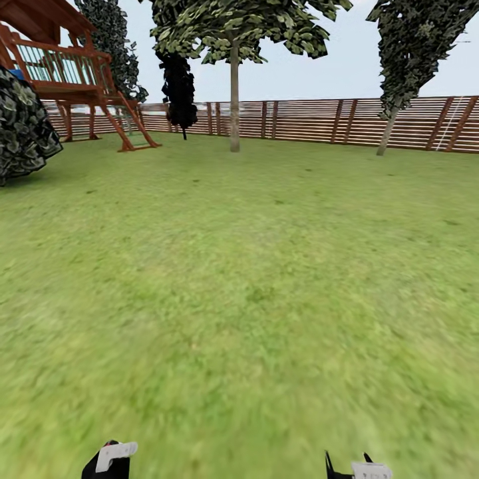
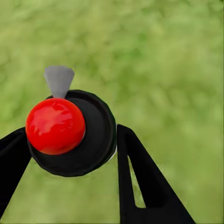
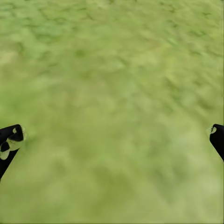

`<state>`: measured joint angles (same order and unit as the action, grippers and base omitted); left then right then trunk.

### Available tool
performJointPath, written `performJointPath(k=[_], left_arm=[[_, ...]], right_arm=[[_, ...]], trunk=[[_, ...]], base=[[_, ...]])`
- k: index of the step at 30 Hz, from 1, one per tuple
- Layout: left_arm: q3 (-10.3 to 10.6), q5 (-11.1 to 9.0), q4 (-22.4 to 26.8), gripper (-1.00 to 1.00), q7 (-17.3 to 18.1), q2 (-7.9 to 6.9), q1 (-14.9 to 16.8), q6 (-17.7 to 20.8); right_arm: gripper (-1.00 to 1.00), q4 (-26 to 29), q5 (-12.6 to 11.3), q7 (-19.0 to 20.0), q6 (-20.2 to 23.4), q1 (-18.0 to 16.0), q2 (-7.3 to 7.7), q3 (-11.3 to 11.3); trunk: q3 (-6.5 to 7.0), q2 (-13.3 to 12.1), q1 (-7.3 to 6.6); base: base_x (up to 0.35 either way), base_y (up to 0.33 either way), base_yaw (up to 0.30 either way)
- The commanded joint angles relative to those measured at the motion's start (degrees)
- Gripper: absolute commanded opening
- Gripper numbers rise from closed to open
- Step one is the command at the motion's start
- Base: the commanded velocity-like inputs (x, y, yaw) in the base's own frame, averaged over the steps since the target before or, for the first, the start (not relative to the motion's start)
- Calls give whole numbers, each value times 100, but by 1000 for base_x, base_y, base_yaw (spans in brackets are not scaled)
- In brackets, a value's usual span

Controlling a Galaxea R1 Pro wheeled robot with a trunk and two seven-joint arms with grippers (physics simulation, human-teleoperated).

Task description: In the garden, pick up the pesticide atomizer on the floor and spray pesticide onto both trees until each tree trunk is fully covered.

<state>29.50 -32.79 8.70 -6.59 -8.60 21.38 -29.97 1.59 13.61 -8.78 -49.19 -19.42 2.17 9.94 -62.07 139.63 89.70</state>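
Evidently the pesticide atomizer (image 2: 70,133) is clamped in the left gripper (image 2: 70,154), carried ready toward the trees (image 1: 234,100); the right gripper (image 3: 112,135) is spread, empty.

Open lawn ahead, obstacles only at the far edge.

You have clear lawn (image 1: 253,279) from 10 to 2 o'clock. A bush (image 1: 23,126) and play tower (image 1: 73,73) block 10 to 11; a trunk (image 1: 234,100) stands at 12, a leaning trunk (image 1: 387,133) near 1, both before the fence (image 1: 313,120). Grass lies unobstructed between your right gripper's (image 3: 112,137) wide-spread fingers.
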Motion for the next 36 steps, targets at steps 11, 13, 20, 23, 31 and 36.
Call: performJointPath(k=[11,13,20,23,31,36], left_arm=[[1,1,0,-100,0,4,-1,-1],[2,1,0,-100,0,7,2,-1],[0,1,0,-100,0,8,-2,-1],[2,1,0,-100,0,8,-1,-1],[3,1,0,-100,0,12,-2,0],[2,1,0,-100,0,14,-2,-1]], right_arm=[[100,-9,1,-1,6,17,3,-1],[100,-9,1,-1,6,17,3,-1],[100,-9,1,-1,6,18,3,-1],[100,-9,1,-1,6,17,3,-1],[100,-9,1,-1,6,17,3,-1],[100,-9,1,-1,6,18,3,-1]], trunk=[[0,0,0],[0,0,0],[0,0,0],[0,0,0],[0,0,0],[0,0,0]], base=[[339,0,0],[340,0,0],[339,0,0],[340,0,0],[340,0,0],[340,0,0]])
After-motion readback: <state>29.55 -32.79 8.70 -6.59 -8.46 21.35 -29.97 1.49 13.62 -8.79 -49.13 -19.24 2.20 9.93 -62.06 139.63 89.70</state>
